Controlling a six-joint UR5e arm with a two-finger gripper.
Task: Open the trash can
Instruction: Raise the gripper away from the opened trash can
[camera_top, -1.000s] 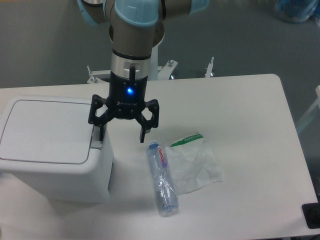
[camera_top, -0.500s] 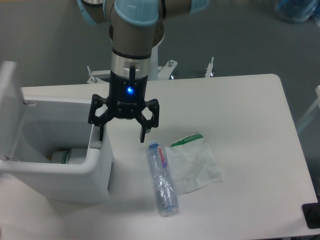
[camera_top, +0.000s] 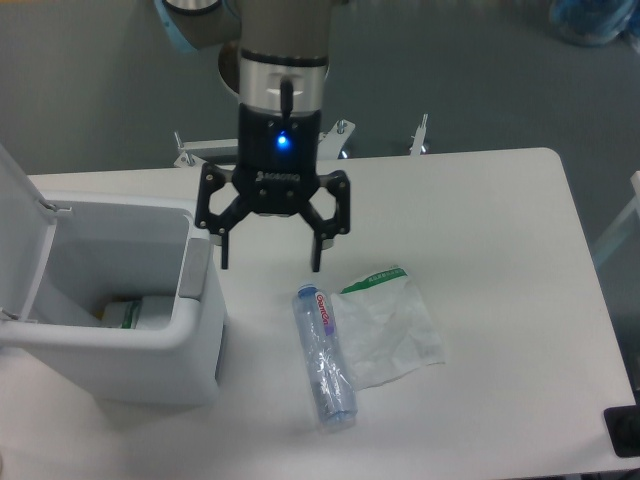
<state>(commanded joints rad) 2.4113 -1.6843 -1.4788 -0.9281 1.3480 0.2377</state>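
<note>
Trash can: large boxy white bin with rounded corners, at the left end of the table. Lid swung up and back on its hinge at the far left, standing near upright and partly cut off by the frame edge. Interior exposed; something with green print lies at the bottom, too small to identify. Grey push tab sits on the rim at the right side of the opening, facing the arm.

Gripper: black two-finger unit with a blue light lit on its body, pointing down, jaws spread wide and holding nothing. It hangs just to the right of the bin's right wall; its left finger is above and a little right of the push tab, and whether it touches the tab cannot be told from this view, though it appears apart.

Governing relation: the bin lies to the left of the tool, the tab on the near side, the lid's hinge on the far side away from it. Judged from the raised lid, the opening looks complete; any next move likely only needs to clear the bin.

Other items: clear plastic bottle lying on its side, long axis running toward the camera, below the gripper. Crumpled clear wrapper with a green strip, touching the bottle's right side.
</note>
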